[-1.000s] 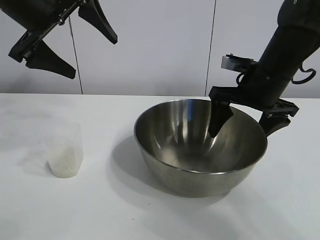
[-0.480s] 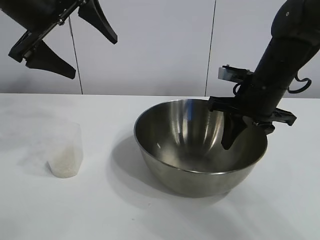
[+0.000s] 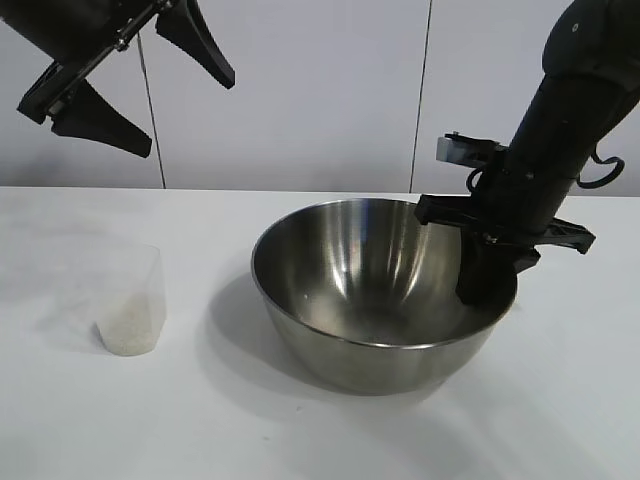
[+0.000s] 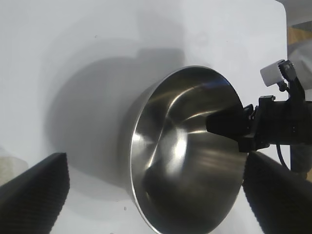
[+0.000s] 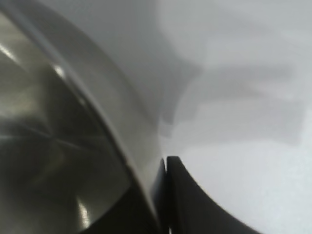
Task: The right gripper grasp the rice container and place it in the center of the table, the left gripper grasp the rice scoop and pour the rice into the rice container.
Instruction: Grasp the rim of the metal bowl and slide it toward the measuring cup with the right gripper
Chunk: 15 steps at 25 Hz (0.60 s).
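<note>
White table (image 3: pixel 80 420) bears the rice container (image 3: pixel 375 300), its rim pinched by the down-angled right gripper (image 3: pixel 487 283).

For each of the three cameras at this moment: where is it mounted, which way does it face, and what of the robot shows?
Exterior view: off the rig, facing both arms across the table; shows the raised left gripper, the right gripper pinching the rice container rim, and the rice scoop.
Left wrist view: looks down on the container; own fingers frame it.
Right wrist view: close on the rim; own fingers clamp it.
Shared: all show the container.
</note>
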{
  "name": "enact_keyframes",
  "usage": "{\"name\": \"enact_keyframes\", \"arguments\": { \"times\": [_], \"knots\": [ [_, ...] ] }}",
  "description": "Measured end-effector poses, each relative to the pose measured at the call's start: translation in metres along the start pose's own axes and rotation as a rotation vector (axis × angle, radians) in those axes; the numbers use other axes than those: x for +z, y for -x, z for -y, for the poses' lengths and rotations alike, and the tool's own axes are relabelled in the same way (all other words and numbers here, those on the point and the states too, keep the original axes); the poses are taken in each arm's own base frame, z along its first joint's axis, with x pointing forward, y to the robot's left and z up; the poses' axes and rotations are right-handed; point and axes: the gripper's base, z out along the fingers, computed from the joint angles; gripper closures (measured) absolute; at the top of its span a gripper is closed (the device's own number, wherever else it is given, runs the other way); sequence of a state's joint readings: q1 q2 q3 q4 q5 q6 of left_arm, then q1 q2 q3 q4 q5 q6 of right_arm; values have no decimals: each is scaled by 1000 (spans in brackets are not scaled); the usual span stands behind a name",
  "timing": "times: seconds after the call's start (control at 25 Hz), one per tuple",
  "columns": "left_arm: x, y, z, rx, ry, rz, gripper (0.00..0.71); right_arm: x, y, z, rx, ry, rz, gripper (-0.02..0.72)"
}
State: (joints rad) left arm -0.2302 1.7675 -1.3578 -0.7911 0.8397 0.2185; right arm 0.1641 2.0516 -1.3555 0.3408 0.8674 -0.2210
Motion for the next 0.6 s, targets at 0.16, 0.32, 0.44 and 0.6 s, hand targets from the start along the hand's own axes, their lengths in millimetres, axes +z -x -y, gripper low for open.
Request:
{"name": "enact_keyframes", "arguments": {
  "times": [0.16,0.32,0.44,0.6],
  "knots": [
    [0,0,0,11,0,0,16,-1,1,-2,4,42,8,693],
    [0,0,0,16,0,1,16,-8,0,-3,1,52,18,693],
    [0,0,0,23,0,2,16,-20,-1,-7,-10,56,34,693],
    [0,0,0,24,0,2,16,-27,0,-22,-48,62,50,693]
  ]
}}
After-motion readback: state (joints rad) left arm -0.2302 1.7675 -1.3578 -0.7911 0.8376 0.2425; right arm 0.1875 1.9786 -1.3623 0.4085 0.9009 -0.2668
